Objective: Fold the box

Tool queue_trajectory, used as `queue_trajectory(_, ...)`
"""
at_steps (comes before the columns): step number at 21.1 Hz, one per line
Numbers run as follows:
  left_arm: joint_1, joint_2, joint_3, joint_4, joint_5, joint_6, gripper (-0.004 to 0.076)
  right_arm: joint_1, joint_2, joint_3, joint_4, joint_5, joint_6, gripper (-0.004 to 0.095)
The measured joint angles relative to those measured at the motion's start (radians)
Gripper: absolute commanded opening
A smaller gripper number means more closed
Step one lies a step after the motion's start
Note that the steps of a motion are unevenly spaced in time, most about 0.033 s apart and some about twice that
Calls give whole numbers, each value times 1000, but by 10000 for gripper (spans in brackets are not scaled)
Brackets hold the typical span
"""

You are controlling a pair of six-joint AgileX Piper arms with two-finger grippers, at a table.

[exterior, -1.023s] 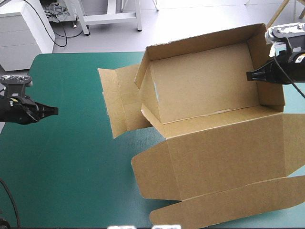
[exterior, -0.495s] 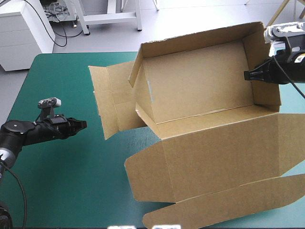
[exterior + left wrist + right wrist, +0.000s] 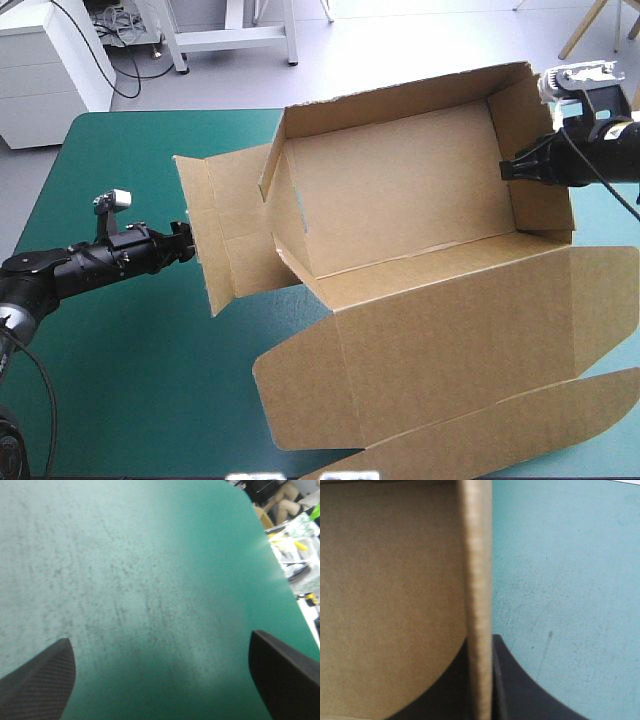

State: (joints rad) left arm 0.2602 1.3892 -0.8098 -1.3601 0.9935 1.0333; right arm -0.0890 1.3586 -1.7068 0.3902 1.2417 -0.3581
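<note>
Brown box (image 3: 410,200), walls raised, on the teal-green cover (image 3: 130,380): right gripper (image 3: 505,170) pinches its end wall (image 3: 525,120); left gripper (image 3: 188,241), fingers spread, stands by the outlying flap (image 3: 225,230), best lifted squarely along its crease.

Matt brown board forms the box (image 3: 440,330) (rough cut edge); teal-green cover (image 3: 150,380) scuffed.

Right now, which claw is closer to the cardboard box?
Right. The right gripper clamps the right wall of the box; the left gripper, open, is just beside its left flap.
</note>
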Motion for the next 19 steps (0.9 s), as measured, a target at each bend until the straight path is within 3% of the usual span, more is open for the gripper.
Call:
queue_trajectory(6,-2,0,0,-179,168,75,671,0,2,1,15,-15,-3,-19)
queue_trajectory(19,-242,-9,-258,-154,193,25,653,0,41,10,-6,-110,8,-17)
